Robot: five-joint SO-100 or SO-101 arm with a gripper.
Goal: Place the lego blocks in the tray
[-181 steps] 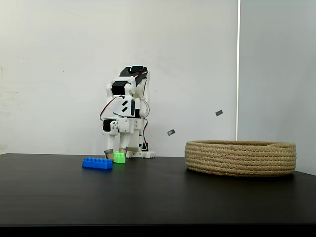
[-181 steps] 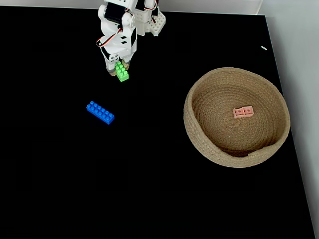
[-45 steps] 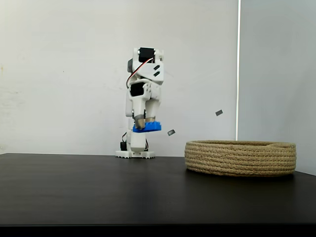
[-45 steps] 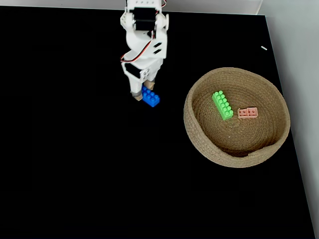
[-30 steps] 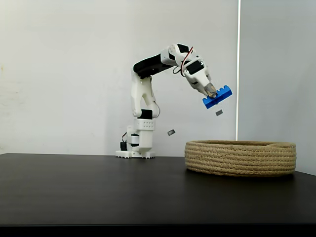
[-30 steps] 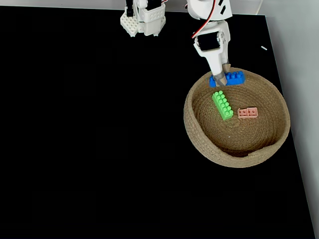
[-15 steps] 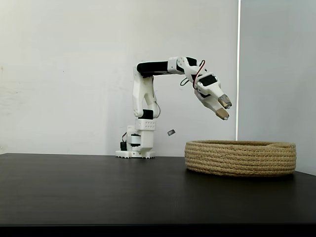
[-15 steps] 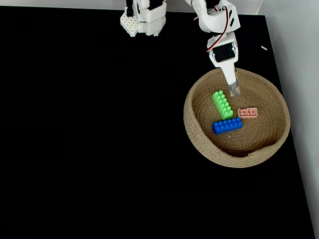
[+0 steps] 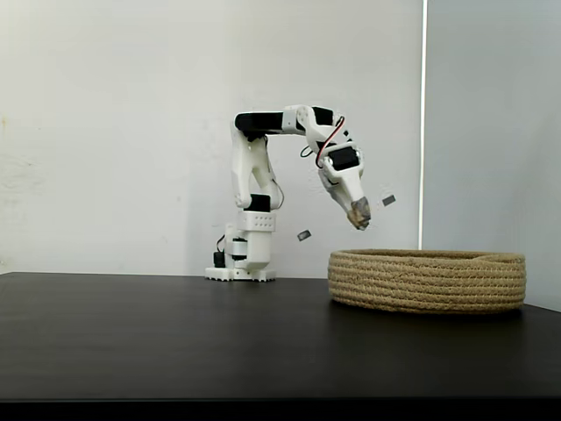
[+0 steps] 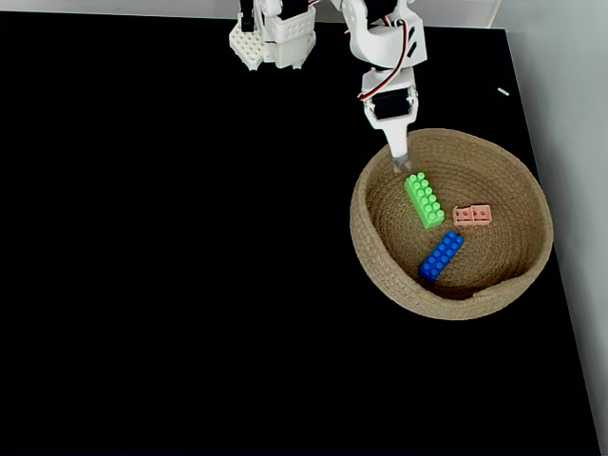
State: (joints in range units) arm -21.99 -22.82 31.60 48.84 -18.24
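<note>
The tray (image 9: 427, 281), a wide shallow basket of coiled tan rope, stands at the right of the black table. From above, all three lego blocks lie inside the tray (image 10: 372, 249): the green block (image 10: 425, 199) near the back, the pink block (image 10: 471, 215) to its right, and the blue block (image 10: 441, 256) lying diagonally toward the front. My gripper (image 9: 359, 215) hangs above the tray's left rim, pointing down. Seen from above, the gripper (image 10: 400, 161) is just behind the green block. It looks shut and holds nothing.
The arm's white base (image 9: 241, 263) stands at the back of the table, seen from above as the base (image 10: 273, 43) at the top edge. A small white scrap (image 10: 503, 92) lies near the table's right edge. The wall runs close behind.
The gripper has swung left and lowered toward the tray's back-left rim, and its fingers have come together. The blue block has shifted to a diagonal lie nearer the front of the tray.
</note>
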